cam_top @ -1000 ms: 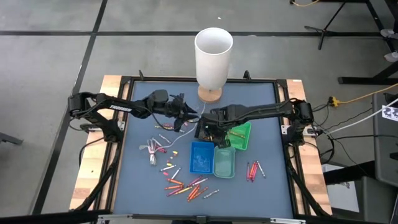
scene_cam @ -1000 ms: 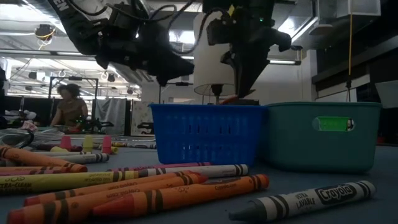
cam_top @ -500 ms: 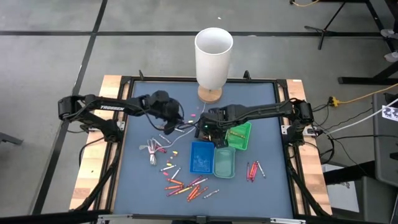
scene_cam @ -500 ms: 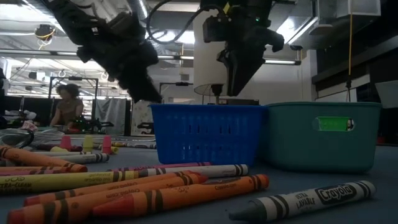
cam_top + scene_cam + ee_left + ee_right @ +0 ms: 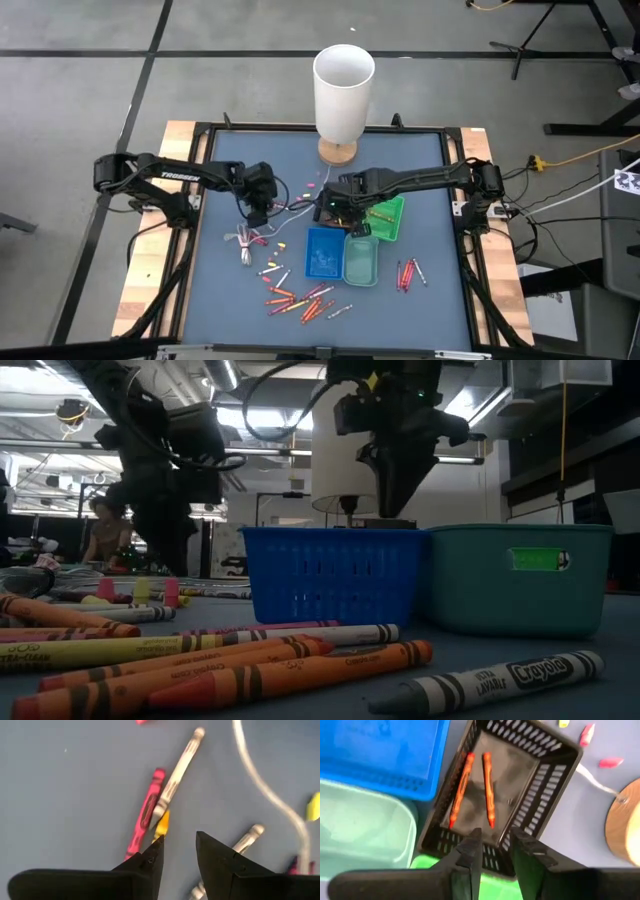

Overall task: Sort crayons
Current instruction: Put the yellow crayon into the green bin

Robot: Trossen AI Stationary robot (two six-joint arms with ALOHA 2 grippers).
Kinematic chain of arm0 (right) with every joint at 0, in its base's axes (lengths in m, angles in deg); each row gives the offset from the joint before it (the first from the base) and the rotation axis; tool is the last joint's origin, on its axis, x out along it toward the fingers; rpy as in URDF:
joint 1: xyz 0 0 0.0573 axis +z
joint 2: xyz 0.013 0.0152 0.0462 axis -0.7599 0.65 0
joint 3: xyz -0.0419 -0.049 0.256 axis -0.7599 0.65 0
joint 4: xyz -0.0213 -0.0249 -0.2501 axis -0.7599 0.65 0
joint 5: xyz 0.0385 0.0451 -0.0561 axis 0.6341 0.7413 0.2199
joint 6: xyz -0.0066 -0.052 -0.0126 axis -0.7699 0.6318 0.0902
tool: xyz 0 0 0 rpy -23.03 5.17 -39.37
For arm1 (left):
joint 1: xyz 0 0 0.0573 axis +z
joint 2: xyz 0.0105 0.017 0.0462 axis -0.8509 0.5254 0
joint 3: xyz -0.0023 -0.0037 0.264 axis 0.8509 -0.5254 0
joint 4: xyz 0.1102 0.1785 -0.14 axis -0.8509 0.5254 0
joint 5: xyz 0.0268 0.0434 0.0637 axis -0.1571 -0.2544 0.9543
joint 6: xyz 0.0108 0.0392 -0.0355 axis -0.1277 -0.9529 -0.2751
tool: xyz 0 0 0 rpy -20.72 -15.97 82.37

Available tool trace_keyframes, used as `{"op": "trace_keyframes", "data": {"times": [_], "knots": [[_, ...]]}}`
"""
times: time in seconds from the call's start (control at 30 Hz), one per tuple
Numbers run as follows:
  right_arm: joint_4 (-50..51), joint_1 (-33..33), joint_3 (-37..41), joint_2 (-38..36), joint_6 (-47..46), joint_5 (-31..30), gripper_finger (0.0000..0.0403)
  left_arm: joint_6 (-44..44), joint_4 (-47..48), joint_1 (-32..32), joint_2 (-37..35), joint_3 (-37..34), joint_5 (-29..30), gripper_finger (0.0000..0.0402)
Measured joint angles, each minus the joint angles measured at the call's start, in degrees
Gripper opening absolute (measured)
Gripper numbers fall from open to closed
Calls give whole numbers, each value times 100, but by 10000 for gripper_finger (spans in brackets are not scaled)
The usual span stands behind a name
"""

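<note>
Now two orange crayons [image 5: 475, 787] are seen lying in the black tray [image 5: 547, 795] under the empty, parted right gripper [image 5: 492, 851], while the left gripper [image 5: 177, 852], slightly parted and empty, is poised over loose crayons [image 5: 152, 810] at nine o'clock, so closing on one is judged next.

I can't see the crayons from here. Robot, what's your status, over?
Right gripper open over black tray, two orange crayons inside. Left gripper open, low over pink crayon and pale one. White cord lies close by.
</note>
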Motion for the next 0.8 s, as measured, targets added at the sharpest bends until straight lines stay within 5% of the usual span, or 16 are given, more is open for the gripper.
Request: {"op": "trace_keyframes", "data": {"times": [0.43, 0.8], "knots": [[701, 0, 58, -109, -147, 2, 95, 26, 105, -267, -10, -469, 570, 98], [179, 0, 1423, -1450, -902, -6, 95, 267, -127, -284, -45, -672, 633, 98]]}}
